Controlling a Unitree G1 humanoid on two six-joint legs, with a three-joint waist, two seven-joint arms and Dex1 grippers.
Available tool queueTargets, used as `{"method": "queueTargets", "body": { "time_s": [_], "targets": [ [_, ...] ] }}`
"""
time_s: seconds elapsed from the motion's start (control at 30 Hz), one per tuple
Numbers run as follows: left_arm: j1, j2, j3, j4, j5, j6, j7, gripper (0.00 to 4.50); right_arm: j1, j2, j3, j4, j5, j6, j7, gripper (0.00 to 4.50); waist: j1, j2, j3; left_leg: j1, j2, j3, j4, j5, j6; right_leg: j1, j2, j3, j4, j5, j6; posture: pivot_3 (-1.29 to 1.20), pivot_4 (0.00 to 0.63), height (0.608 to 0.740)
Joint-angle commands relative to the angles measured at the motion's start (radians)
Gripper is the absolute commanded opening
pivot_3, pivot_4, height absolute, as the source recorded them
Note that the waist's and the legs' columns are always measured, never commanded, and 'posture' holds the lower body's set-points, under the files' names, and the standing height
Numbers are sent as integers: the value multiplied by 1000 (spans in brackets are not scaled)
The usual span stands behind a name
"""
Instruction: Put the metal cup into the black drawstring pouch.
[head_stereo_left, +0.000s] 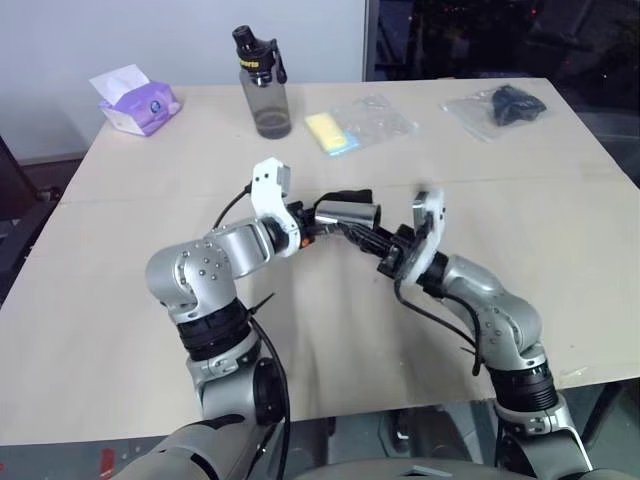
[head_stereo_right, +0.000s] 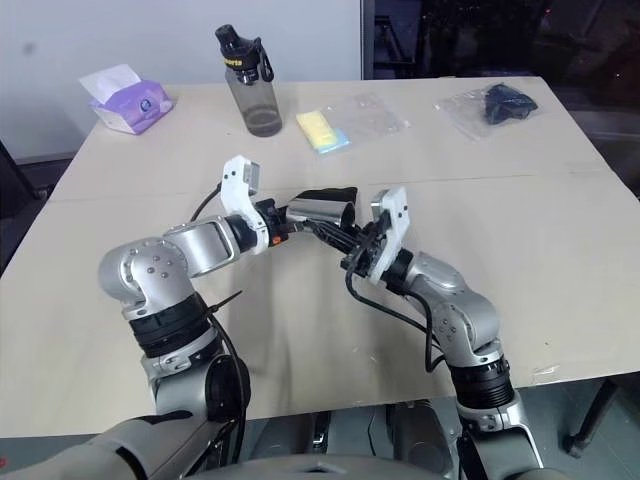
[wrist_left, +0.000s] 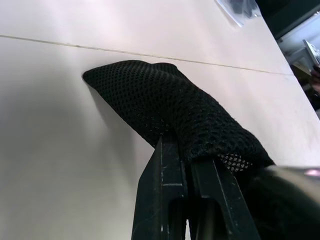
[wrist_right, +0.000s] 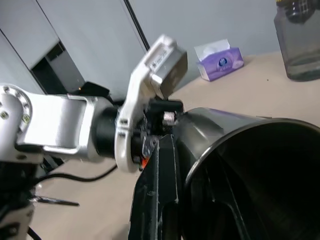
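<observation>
The left gripper (wrist_left: 187, 165) was clamped on the pouch (wrist_left: 170, 110), and the right gripper (head_stereo_left: 385, 243) pinched the cup (head_stereo_left: 347, 213) rim, held mid-table above the surface. The cup should enter base-first while the mouth stayed stretched.

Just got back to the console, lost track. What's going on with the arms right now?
Both arms are raised over the table, meeting in the middle. The left pincer is shut on the edge of the black drawstring pouch. The right pincer holds the metal cup by its rim, tipped on its side right at the pouch. From these views the cup is not inside yet.
</observation>
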Motion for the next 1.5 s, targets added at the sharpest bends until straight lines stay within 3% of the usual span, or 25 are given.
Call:
{"method": "queueTargets", "body": {
  "time_s": [0.03, 0.43, 0.6, 0.77, 0.93, 1.1, 1.33, 1.4, 1.5],
  "targets": [
    [-19, -6, -2, -27, -33, 11, -11, 0, 1, 9, 2, 17, -43, -43, -31, 27, 1, 0, 0, 0, 0, 0, 0, 0, 0, 0, 0, 0, 0, 0, 0, 0, 150, 740],
    [-15, -9, -7, -37, -63, 27, -25, 0, -44, 99, -44, 87, -89, -98, -140, 27, 0, 0, 0, 0, 0, 0, 0, 0, 0, 0, 0, 0, 0, 0, 0, 0, 150, 740],
    [-15, -13, -2, -40, -75, 33, -25, 0, -53, 102, 45, 112, -205, -149, -151, 27, 0, 0, 0, 0, 0, 0, 0, 0, 0, 0, 0, 0, 0, 0, 0, 0, 150, 740],
    [-14, -25, 16, -62, -101, 66, -42, 0, -119, 15, 153, 211, -464, -335, -160, 27, -1, 0, 0, 0, 0, 0, 0, 0, 0, 0, 0, 0, -1, 0, 0, 0, 150, 740],
    [-13, -33, 13, -66, -116, 77, -49, 0, -152, -37, 219, 324, -585, -509, -122, 27, -2, 0, 0, 0, 0, 0, -1, 3, -5, 0, 0, 0, -1, 0, 0, 0, 150, 740],
    [-11, -31, 12, -67, -129, 77, -55, 0, -227, -137, 321, 476, -830, -818, -166, 27, -3, 0, 0, 0, -1, 1, -1, 3, -5, 0, 0, 1, -2, 0, 0, 0, 150, 740],
    [-13, -32, 19, -62, -129, 66, -54, 0, -280, -141, 290, 630, -952, -1059, -327, 27, -3, 0, 0, 0, 0, 0, -1, 4, -7, 0, 0, 1, -3, 0, 0, 0, 150, 740],
    [-9, -32, 19, -68, -133, 66, -54, 0, -267, -107, 257, 657, -893, -1056, -328, 27, -3, -1, 0, -1, -1, 0, -1, 4, -7, 0, -1, 2, -4, 0, 0, 0, 150, 740],
    [-2, -31, 14, -79, -141, 67, -58, 0, -228, 20, 141, 642, -642, -947, -273, 27, -5, -1, 1, 0, 0, -2, -1, 4, -7, 1, -1, 2, -5, 0, 0, 0, 150, 740]
  ]
}}
